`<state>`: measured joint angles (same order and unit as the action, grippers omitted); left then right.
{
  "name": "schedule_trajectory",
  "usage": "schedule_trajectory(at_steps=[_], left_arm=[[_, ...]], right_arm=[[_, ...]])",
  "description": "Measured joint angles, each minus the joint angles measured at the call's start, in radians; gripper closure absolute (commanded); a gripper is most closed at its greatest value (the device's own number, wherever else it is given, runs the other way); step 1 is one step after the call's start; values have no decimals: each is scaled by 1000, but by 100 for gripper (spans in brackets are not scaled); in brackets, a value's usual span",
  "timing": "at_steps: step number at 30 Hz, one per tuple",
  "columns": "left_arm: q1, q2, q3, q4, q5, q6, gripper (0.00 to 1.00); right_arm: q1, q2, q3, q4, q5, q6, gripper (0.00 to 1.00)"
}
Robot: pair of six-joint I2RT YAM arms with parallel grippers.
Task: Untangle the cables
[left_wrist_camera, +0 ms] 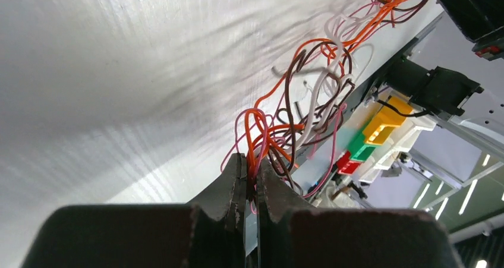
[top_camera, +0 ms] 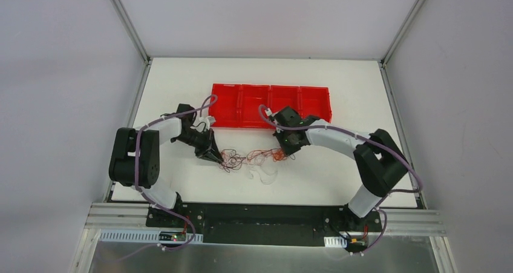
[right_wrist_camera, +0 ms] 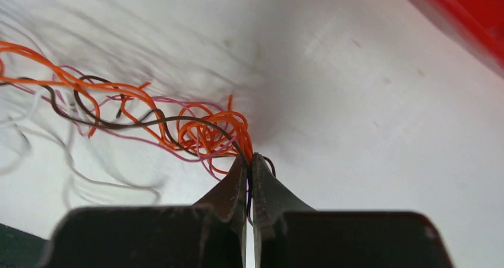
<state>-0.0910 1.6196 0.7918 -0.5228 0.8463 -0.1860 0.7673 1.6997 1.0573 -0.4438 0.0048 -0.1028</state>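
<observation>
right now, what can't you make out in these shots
Top view: the cables are too small to trace crossings.
Left wrist: the left claw hides which strands it pinches.
Right wrist: the cables blur at the left; the right claw covers its pinch.
Right wrist: the red tray is cut off by the edge.

Counter [top_camera: 339, 79] middle: cables [top_camera: 248, 160] strung as loose tangle between left hand [top_camera: 215, 157] and right hand [top_camera: 284, 154], both pinched on strands; no straight pass between hands. White loops spill toward near edge. Red bin row [top_camera: 270, 106] stands just behind tangle; right hand close to its front wall. Bare strip between bins and far edge. Far left and far right corners bare. Open band along near edge, flanked by left arm [top_camera: 136, 158] and right arm [top_camera: 375, 161]. Left arm crowds left edge.
</observation>
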Motion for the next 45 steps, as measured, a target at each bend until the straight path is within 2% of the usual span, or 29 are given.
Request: schedule_trajectory(at_steps=[7, 15, 22, 31, 39, 45], left_arm=[[72, -55, 133, -146, -74, 87, 100], [255, -97, 299, -335, -177, 310, 100], [410, -97, 342, -480, -185, 475, 100], [518, -78, 351, -561, -253, 630, 100], [541, -55, 351, -552, -280, 687, 100], [481, -82, 351, -526, -273, 696, 100]], right_arm=[[-173, -193, -57, -129, 21, -60, 100], [-411, -391, -108, -213, -12, -161, 100], [-597, -505, -114, -276, -132, -263, 100], [-802, -531, -114, -393, -230, -373, 100], [-842, -475, -47, -495, -330, -406, 100], [-805, -456, 27, -535, -439, -392, 100]])
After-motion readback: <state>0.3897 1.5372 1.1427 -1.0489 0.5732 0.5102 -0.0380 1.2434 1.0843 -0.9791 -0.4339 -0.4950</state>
